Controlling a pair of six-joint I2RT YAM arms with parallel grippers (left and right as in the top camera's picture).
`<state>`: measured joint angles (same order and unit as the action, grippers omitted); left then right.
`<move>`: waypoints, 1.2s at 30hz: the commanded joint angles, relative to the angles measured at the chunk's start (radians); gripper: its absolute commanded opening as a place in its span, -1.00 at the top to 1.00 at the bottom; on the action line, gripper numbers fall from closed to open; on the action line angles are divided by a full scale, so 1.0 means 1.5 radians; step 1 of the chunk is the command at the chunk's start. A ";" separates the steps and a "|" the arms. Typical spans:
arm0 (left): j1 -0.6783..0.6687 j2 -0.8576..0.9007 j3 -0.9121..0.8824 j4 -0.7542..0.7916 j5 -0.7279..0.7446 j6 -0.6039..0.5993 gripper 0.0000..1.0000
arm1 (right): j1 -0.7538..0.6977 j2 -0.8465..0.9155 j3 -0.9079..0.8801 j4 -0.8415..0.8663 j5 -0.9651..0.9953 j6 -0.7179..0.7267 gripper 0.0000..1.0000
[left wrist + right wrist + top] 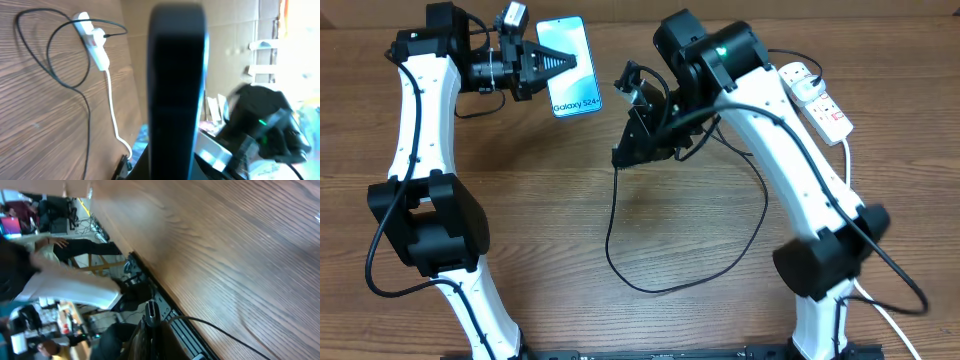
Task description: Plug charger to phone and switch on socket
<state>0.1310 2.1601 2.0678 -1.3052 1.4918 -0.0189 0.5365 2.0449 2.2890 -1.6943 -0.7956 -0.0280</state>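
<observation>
Gripping left end effector (582, 64): clamped on phone (572, 92).
Right end effector (620, 157): pinched shut on charger (610, 235), slack looping below it.
Socket (815, 95): well apart, beyond it.

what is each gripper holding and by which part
Left gripper: the phone, by one long edge, a finger over the screen. Right gripper: the charger cable, near its small plug end; exact spot hidden.
</observation>
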 commanded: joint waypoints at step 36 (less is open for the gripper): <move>-0.017 -0.019 0.007 -0.004 -0.146 0.025 0.92 | -0.035 -0.156 -0.591 0.515 0.472 0.522 0.88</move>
<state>0.0998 2.1601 2.0678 -1.3117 1.2541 0.0006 0.5331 1.8095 1.4376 -0.9455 -0.1287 0.6441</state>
